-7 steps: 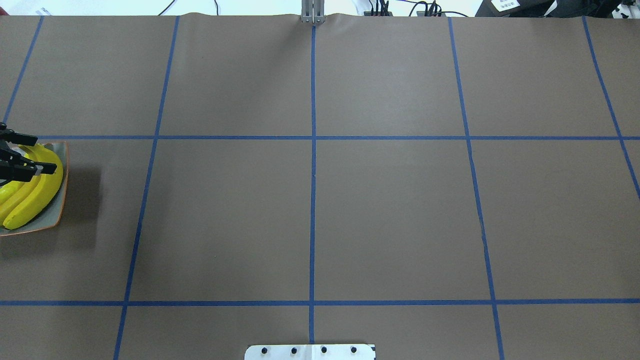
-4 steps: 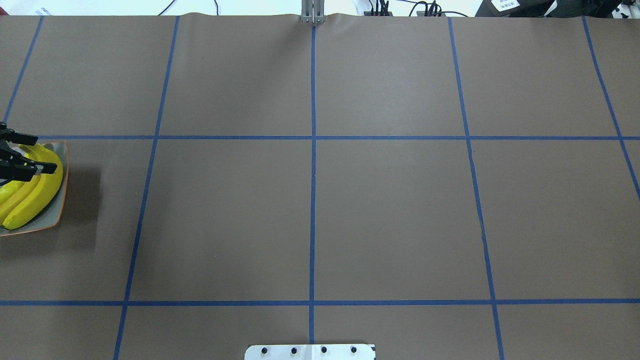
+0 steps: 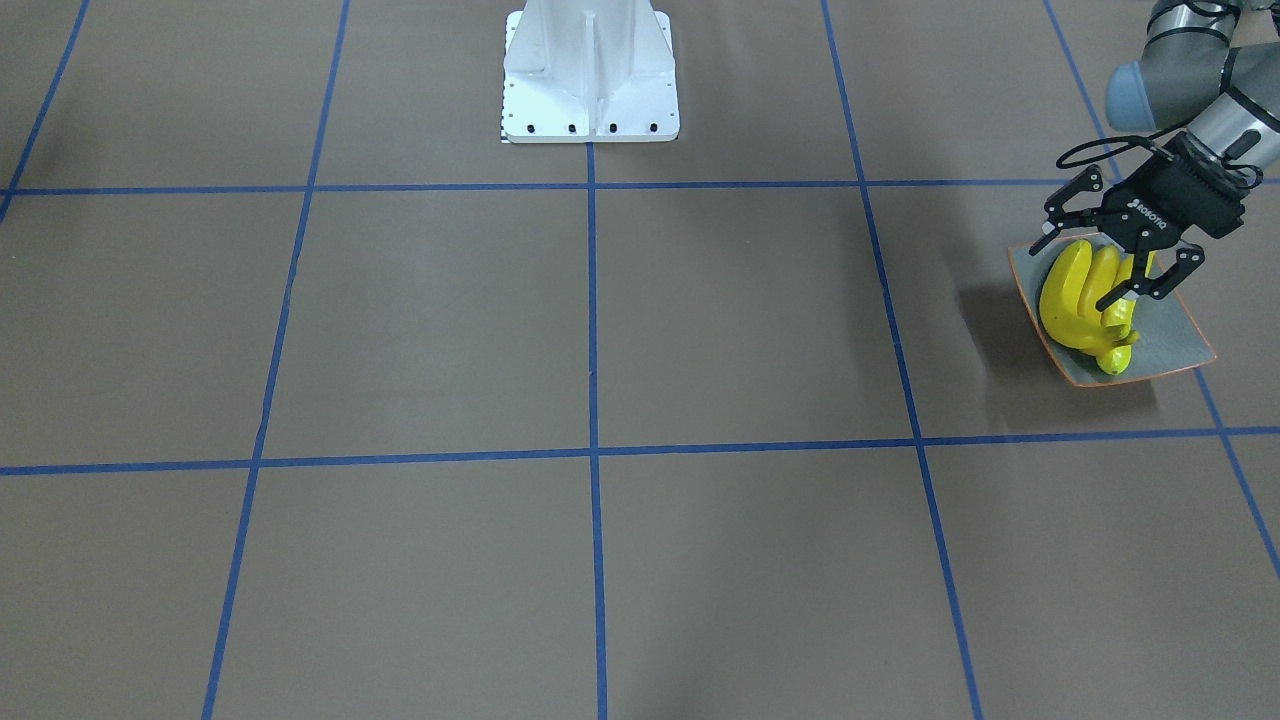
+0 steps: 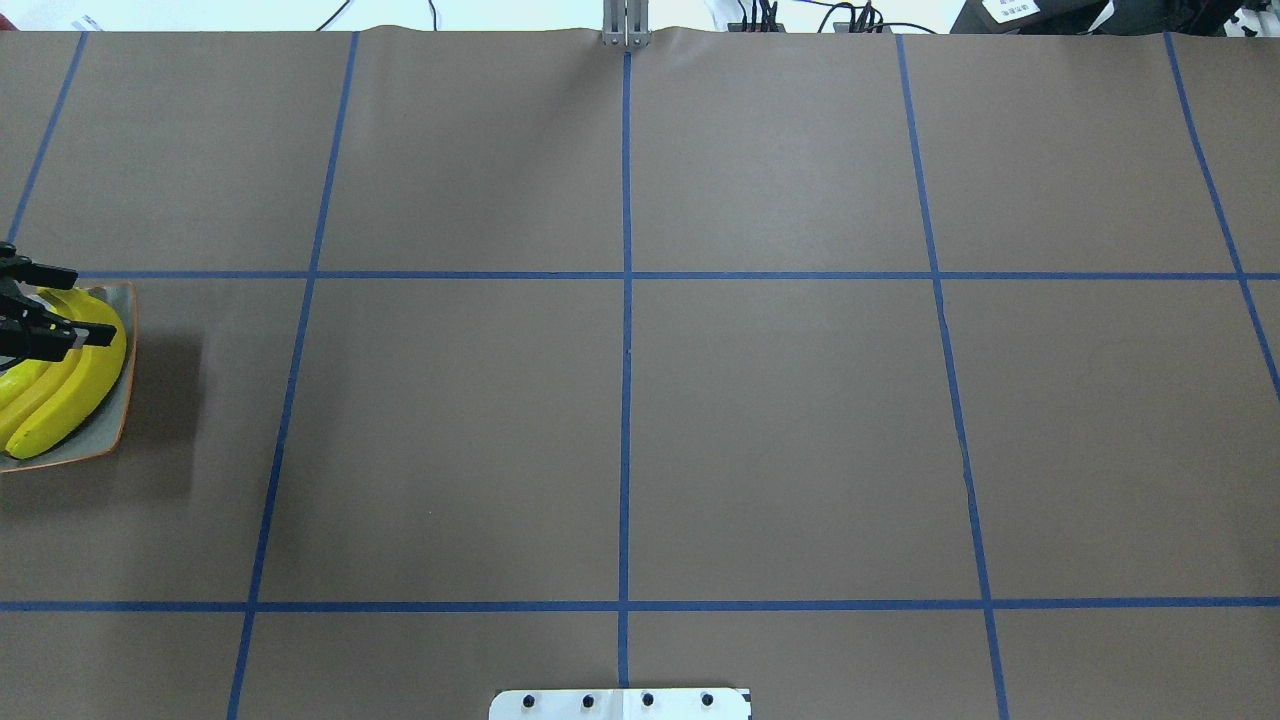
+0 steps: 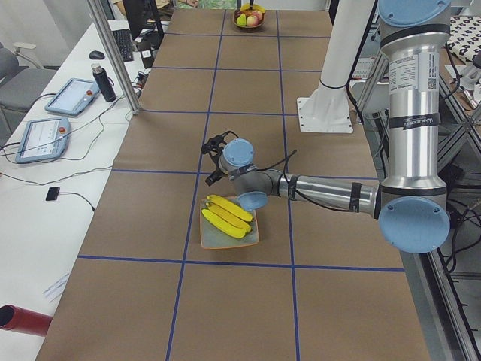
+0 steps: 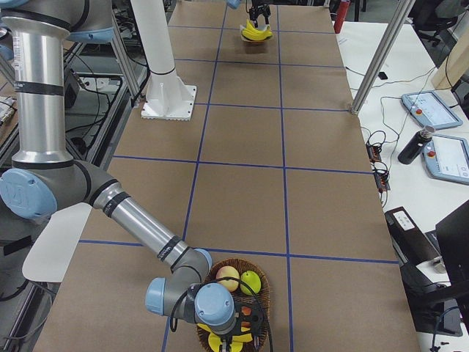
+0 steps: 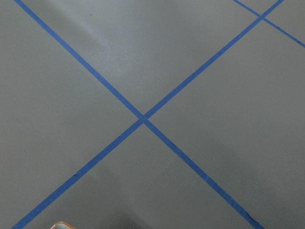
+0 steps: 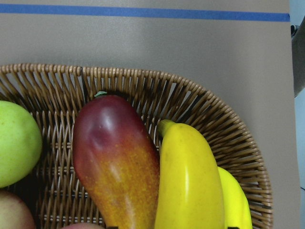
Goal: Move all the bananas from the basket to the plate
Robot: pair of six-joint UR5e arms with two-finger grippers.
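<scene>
Barely anything has shifted: your left gripper (image 3: 1070, 272) hangs, fingers wide, over bananas (image 3: 1075, 300) on the plate (image 3: 1175, 345). Far from the plate, two more (image 8: 190, 181) lie in the basket (image 8: 214, 119); you can't tell the right gripper's (image 6: 233, 339) fingers.

The plate (image 3: 1175, 345) is a square, shallow, glossy grey-green one with a thin orange-brown rim and edges that curl up a bit. It sits flat near the table's left end. On it are bright yellow bananas (image 3: 1070, 295), looks like three but hard to count. They lie side by side with their curves nested and cover most of the plate. The woven brown basket (image 8: 143, 78) is way off at the opposite end. Two are still in there: one banana (image 8: 190, 181) lies near the wicker wall, and a second banana (image 8: 236, 200) is tucked right against it on the rim side.
</scene>
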